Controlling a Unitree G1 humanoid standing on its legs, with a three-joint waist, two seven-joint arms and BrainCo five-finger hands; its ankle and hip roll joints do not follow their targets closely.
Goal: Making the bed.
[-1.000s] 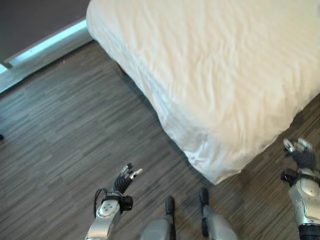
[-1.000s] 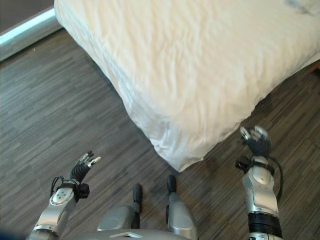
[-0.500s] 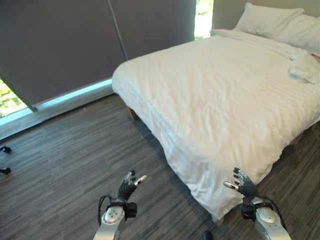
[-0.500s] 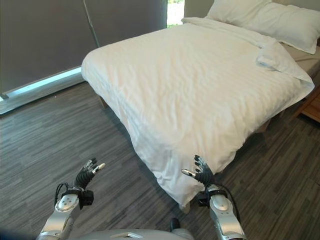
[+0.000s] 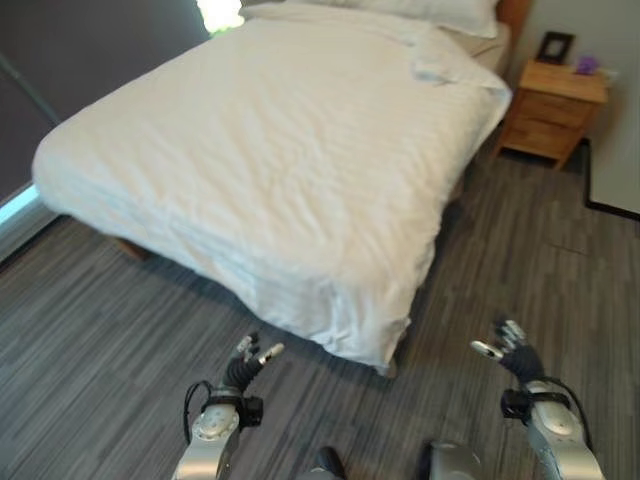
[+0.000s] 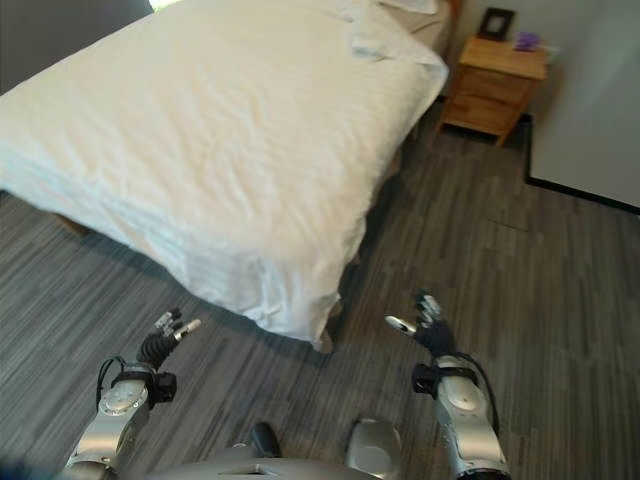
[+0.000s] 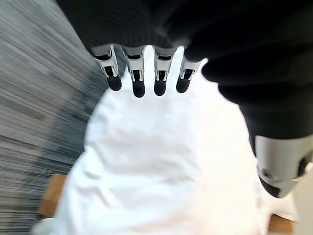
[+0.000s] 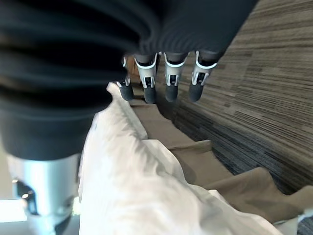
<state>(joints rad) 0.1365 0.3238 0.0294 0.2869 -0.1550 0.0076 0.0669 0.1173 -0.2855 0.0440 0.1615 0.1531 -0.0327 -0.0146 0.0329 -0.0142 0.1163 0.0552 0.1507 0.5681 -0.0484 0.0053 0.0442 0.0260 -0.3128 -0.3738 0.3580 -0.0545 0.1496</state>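
Observation:
The bed lies ahead and to my left under a white duvet (image 5: 270, 150), rumpled but spread over the whole top. Its near corner (image 5: 375, 340) hangs down toward the floor between my two hands. By the pillows (image 5: 440, 10) at the head, a flap of the duvet (image 5: 450, 65) is bunched at the right edge. My left hand (image 5: 243, 368) is open over the floor just short of the bed's foot, its fingers (image 7: 138, 81) straight and pointing at the duvet. My right hand (image 5: 517, 357) is open over the floor right of the corner, holding nothing.
A wooden nightstand (image 5: 550, 110) stands at the bed's far right with a picture frame (image 5: 553, 46) and a small purple thing (image 5: 586, 64) on it. A pale wall (image 6: 590, 100) borders the right. Grey plank floor (image 5: 520, 250) runs along the bed's right side.
The whole view has swung right, so the camera has moved; the nightstand and right-hand floor now show. My right hand, close by the duvet corner before, now sits well right of it.

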